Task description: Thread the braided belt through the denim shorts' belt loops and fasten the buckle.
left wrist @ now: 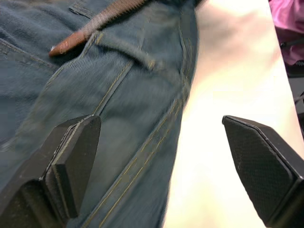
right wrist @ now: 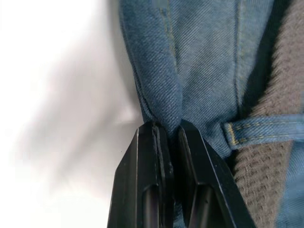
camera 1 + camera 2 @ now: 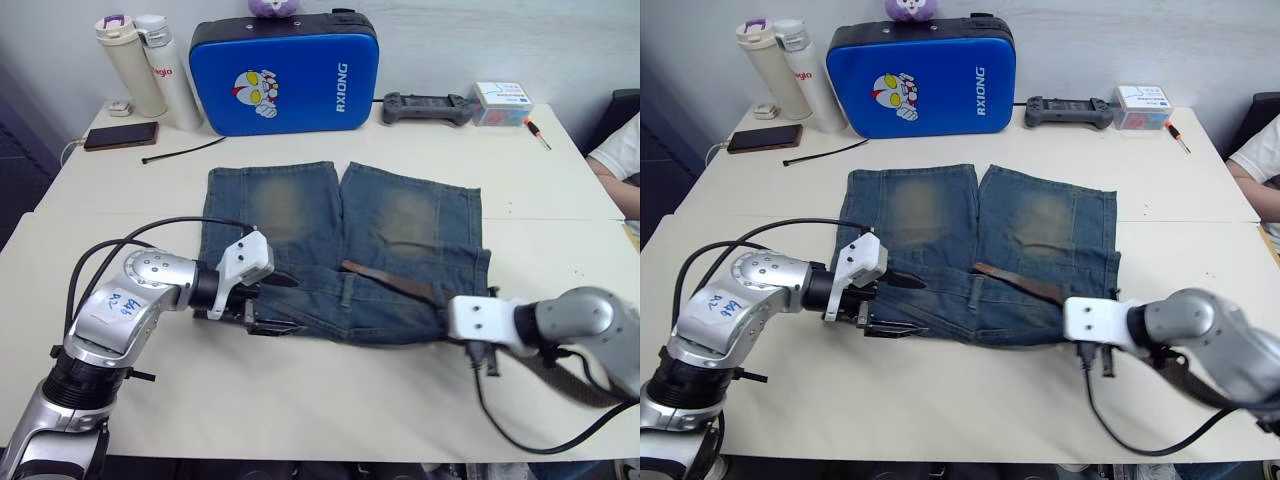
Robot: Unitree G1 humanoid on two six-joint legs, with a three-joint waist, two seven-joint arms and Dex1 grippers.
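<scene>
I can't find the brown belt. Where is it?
The braided belt lies across the waistband of the denim shorts near the table's front edge, between the open left claw and the right claw pinching the denim.

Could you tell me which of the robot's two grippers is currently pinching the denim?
The right gripper: its fingers are shut on a fold of the denim shorts, whereas the left gripper is open over the waistband.

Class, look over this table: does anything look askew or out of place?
The braided belt lies slanted across the denim shorts rather than along the waistband, its tail trailing off past the right gripper, which pinches a denim fold.
</scene>
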